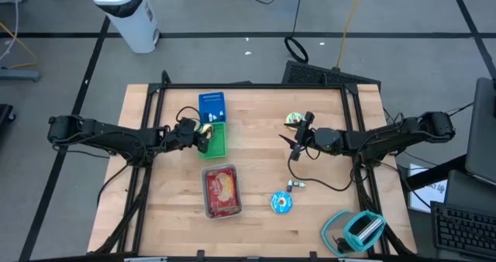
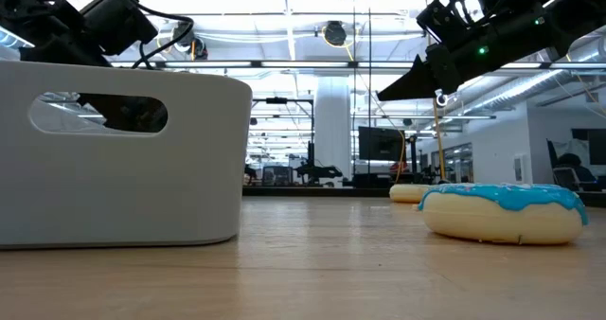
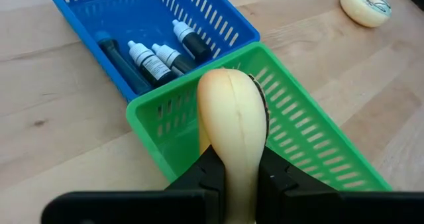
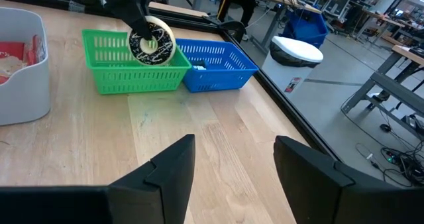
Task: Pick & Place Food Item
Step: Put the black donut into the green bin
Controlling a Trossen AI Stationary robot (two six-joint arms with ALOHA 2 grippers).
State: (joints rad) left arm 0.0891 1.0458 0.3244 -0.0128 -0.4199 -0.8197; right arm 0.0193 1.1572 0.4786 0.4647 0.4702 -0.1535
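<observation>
My left gripper (image 1: 203, 135) is shut on a cream donut with dark icing (image 3: 232, 118). It holds the donut partly in the left end of the green basket (image 1: 218, 144). The right wrist view also shows the donut (image 4: 151, 42) partly in the green basket (image 4: 132, 71). A blue basket (image 1: 211, 107) holding small bottles stands against the green basket's far side. My right gripper (image 1: 297, 142) is open and empty above the table, right of the baskets; its fingers stand apart in its wrist view (image 4: 235, 161). My left gripper pinches the donut's rim nearest the wrist (image 3: 232, 164) between its two fingers, one finger (image 3: 205, 177) on each flat face. The fingers come from the table's left, slanting down. The donut stands on edge, its lower part below the green basket's rim (image 3: 165, 124).
A white bin of red food (image 1: 222, 191) stands at the near middle, with a blue-iced donut (image 1: 280, 202) to its right. Another donut (image 1: 294, 120) lies at the far right. A teal object (image 1: 356, 229) sits at the near right corner. A cable trails under my right arm.
</observation>
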